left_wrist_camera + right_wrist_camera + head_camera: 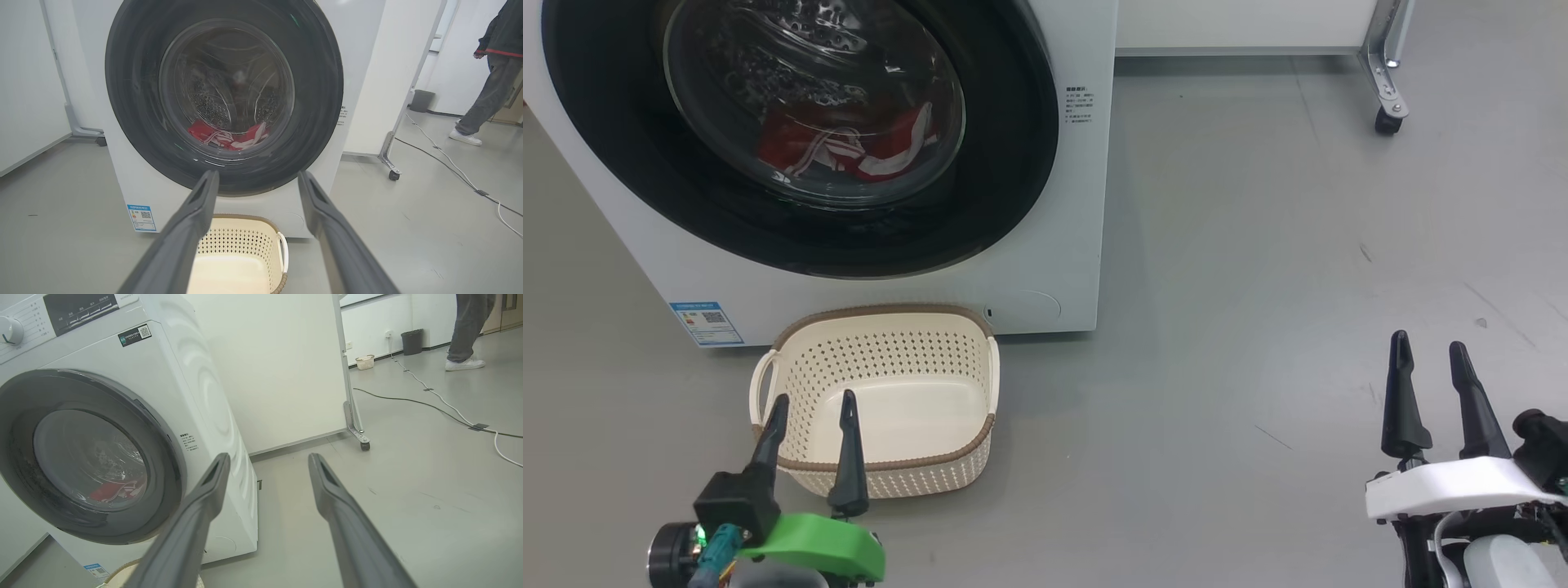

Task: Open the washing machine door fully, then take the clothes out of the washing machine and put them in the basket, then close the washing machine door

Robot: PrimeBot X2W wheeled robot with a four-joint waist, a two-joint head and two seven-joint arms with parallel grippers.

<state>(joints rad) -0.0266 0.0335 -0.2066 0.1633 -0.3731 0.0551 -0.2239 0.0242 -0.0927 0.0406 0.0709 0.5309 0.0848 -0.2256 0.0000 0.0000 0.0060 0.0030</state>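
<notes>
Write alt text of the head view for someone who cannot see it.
A white washing machine stands with its round door shut, red clothes visible through it. An empty cream basket sits on the floor before it; the left gripper and right gripper, both open, show below.

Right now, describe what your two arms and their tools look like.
The left tool has two long, dark, tapering fingers on a black block and a bright green mount, with a teal cable plug and a small green light. The right tool has the same dark fingers on a white mount, with a white cable below.
</notes>
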